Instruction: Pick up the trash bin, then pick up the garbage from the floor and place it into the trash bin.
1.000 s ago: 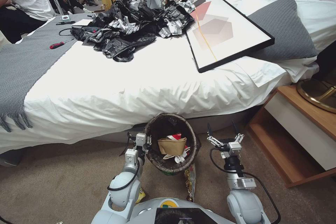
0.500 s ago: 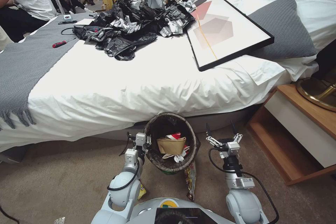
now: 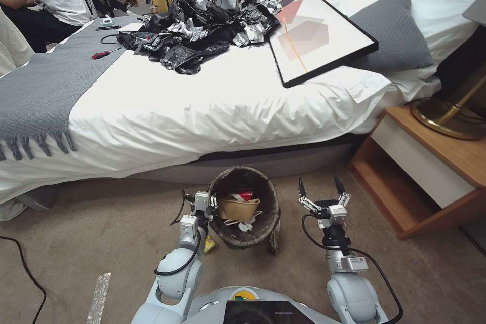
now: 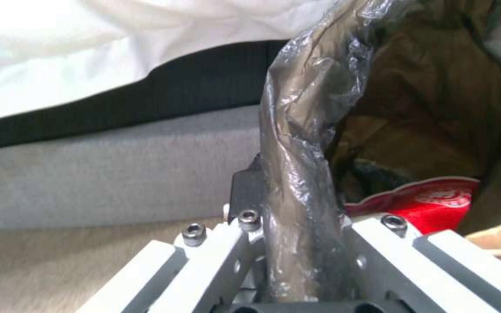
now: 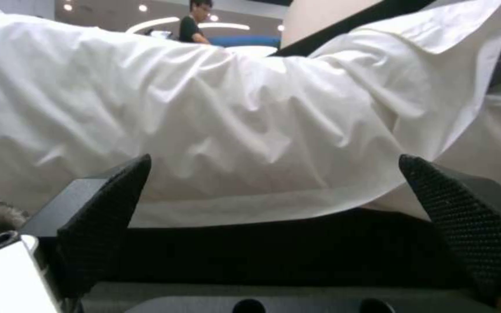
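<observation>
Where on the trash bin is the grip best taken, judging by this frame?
At the bag-covered rim, from the robot's left side, as the left gripper does: its fingers pinch the trash bin wall there. The rim is thin enough to clamp; the round body looks too wide. The right gripper hangs open beside it.

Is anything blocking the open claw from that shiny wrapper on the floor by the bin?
Nothing visible: the right gripper hangs open above bare carpet, the wrapper lying beside the trash bin.
</observation>
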You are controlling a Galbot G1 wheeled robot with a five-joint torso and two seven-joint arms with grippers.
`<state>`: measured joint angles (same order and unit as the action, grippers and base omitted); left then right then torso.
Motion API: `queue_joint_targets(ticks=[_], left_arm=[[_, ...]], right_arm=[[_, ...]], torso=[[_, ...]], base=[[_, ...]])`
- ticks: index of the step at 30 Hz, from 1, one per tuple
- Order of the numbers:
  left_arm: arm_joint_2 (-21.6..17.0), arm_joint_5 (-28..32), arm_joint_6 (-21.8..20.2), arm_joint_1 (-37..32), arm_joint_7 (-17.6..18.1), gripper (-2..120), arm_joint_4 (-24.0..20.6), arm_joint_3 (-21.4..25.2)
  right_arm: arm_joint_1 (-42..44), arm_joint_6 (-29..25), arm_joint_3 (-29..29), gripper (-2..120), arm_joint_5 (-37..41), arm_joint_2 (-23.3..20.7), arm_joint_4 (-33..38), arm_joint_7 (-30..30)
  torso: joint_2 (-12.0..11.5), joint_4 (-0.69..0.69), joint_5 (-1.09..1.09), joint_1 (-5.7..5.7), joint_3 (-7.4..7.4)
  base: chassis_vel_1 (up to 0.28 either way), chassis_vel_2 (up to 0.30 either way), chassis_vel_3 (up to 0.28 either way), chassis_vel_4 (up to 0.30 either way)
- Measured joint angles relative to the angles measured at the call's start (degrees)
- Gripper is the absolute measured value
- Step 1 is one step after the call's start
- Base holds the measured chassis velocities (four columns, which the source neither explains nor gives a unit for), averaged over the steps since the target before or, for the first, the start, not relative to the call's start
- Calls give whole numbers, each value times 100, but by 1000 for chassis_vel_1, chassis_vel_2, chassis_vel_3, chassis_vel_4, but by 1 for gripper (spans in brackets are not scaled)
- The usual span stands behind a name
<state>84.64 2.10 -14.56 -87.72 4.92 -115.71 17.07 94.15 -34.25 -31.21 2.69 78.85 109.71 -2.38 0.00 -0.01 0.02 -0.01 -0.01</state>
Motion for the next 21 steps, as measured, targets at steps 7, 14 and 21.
queue_joint_targets(ticks=[7, 14, 21], left_arm=[[0, 8, 0, -2, -12, 0, 0, -5], [0, 12, -1, -3, -20, 0, 0, -7], [0, 14, -2, -3, -24, 0, 0, -10]], right_arm=[[-124, -107, -27, 100, -65, 0, -65, -28], [-210, -148, -50, 100, -132, -19, -83, -57], [-250, -148, -54, 100, -282, -48, -84, -73]], torso=[[0, 2, -2, 0, 1], [0, 2, -2, 1, 1], [0, 1, -2, 1, 1]], base=[[59, -51, -48, 60], [-3, 4, 5, -8], [0, 0, 0, 0]])
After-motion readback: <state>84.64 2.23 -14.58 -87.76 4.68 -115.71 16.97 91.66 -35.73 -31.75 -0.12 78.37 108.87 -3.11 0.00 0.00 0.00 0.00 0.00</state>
